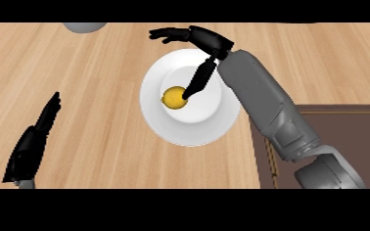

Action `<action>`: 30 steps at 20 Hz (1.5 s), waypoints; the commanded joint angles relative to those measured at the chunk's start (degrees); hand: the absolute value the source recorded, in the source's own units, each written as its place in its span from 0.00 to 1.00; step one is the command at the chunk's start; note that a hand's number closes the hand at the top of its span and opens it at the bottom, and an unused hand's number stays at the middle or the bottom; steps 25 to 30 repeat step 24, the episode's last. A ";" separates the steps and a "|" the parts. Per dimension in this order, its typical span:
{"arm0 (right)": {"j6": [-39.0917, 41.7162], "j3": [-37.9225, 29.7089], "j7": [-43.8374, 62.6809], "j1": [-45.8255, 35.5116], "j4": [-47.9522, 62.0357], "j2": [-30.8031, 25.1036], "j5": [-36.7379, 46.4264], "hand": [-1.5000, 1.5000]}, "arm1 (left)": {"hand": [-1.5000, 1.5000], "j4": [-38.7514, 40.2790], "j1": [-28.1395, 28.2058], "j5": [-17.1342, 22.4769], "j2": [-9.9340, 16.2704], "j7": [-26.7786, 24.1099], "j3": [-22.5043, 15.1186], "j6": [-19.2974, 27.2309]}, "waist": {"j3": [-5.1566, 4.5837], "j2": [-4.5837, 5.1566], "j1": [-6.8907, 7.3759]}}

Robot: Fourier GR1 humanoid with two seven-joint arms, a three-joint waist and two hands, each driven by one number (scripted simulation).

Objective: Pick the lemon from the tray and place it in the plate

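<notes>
The lemon (173,97) is a small, round, evenly yellow body with a slightly darker shaded lower edge; it lies in the recessed centre of the plate (160,122), a little left of the frame's middle. The plate is white, round, with a broad raised rim, and rests flat on the wooden counter (94,78), which runs in light plank grain across the frame. The right hand (204,39) enters from the lower right on a grey forearm and sits above the plate's upper rim. Its fingers (168,33) are spread and extend leftward toward the upper centre of the frame, clear of the plate. Its thumb (200,80) points diagonally down and to the left into the plate well, and the tip meets the right side of the lemon. No finger is curled round the lemon. The left hand (33,139) shows at the lower left edge of the frame, fingers straight and pressed together, pointing up, well apart from the plate. The tray (329,122), dark brown, occupies the right edge of the frame. A grey rounded object (84,27) is cut off by the upper left edge.
</notes>
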 commanded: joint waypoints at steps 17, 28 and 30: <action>14.29 -13.70 -6.16 -3.26 10.67 -18.75 -10.09 0.00 | 0.50 0.65 -4.36 -0.79 0.54 -0.50 -1.39 -1.95 | 0.25 2.92 5.39; 15.34 -14.12 -5.90 -2.96 11.17 -22.06 -10.61 0.00 | 0.50 -0.03 -5.11 -1.78 -1.93 -0.07 -3.31 -0.60 | 0.31 3.28 6.06; 15.34 -14.12 -5.90 -2.96 11.17 -22.06 -10.61 0.00 | 0.50 -0.03 -5.11 -1.78 -1.93 -0.07 -3.31 -0.60 | 0.31 3.28 6.06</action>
